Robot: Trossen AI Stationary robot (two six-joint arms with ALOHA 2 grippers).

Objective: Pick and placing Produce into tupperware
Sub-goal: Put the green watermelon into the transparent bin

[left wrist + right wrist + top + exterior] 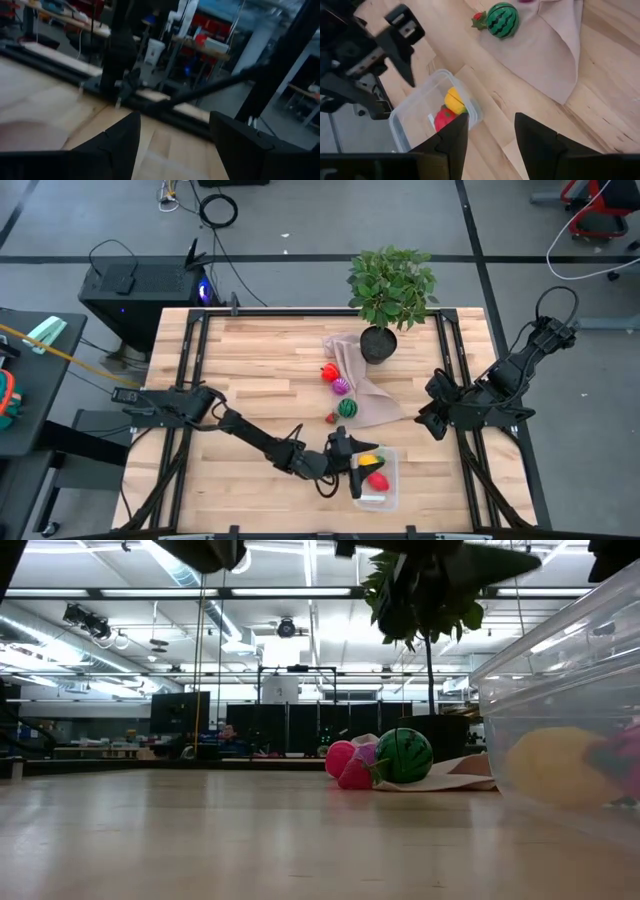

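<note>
The clear rounded plastic tupperware [385, 492], lower centre of the high view, is half-hiding yellow [369, 462] and red toy produce [377, 480] beneath the left gripper [352, 465], whose jaws are standing apart, empty.

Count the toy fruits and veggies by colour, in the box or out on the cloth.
Red: 3, one in the box, one and a small one on the cloth
Yellow: 1, in the box
Purple-pink: 1
Striped green: 1
Total: 6
</note>
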